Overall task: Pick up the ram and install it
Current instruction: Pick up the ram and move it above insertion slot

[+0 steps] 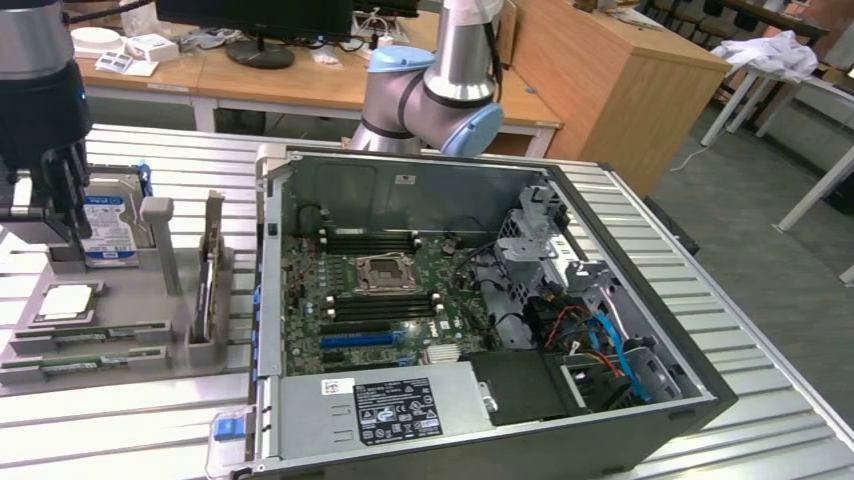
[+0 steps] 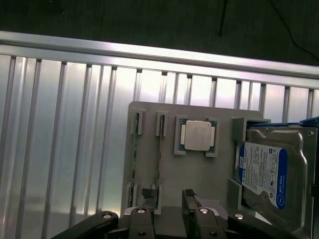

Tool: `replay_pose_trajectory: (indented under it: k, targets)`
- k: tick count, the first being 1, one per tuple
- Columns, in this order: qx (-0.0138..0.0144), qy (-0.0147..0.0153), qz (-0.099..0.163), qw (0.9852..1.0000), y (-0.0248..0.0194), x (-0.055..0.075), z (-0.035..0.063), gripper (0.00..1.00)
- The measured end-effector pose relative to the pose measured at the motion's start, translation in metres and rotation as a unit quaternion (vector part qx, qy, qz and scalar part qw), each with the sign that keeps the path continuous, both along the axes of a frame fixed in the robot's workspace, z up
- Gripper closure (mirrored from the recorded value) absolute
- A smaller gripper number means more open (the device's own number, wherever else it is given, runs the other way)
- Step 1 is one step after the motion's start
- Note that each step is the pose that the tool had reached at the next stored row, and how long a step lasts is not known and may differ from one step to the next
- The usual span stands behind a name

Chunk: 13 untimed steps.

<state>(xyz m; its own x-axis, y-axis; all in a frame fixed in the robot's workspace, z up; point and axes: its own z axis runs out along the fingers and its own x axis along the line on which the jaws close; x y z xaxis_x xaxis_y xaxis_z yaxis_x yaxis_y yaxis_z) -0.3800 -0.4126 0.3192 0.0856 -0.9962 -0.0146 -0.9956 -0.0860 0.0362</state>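
**Gripper hangs open over parts holder, ram in its slots**

We see a ribbed aluminium table carrying a black, open-sided computer case. Its green motherboard faces up, and the grey-and-blue robot arm rises behind it. At the exterior view's left, the dark gripper hangs above a flat grey parts holder that lies just beside the case. In the wrist view we find the gripper with its two fingers spread apart and empty. On the holder stand a silver hard drive with a blue label and a tall upright expansion card. One long, thin green ram stick and a second ram stick lie side by side in the holder's slots, well apart from the motherboard. A square silver processor sits between them and the hard drive.
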Motion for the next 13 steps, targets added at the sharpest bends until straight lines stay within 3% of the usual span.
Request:
replay_pose_trajectory:
  k: [13]
  targets:
    - [0.0000,0.0000,0.000,1.0000,0.0000,0.000,-0.0236,0.64]
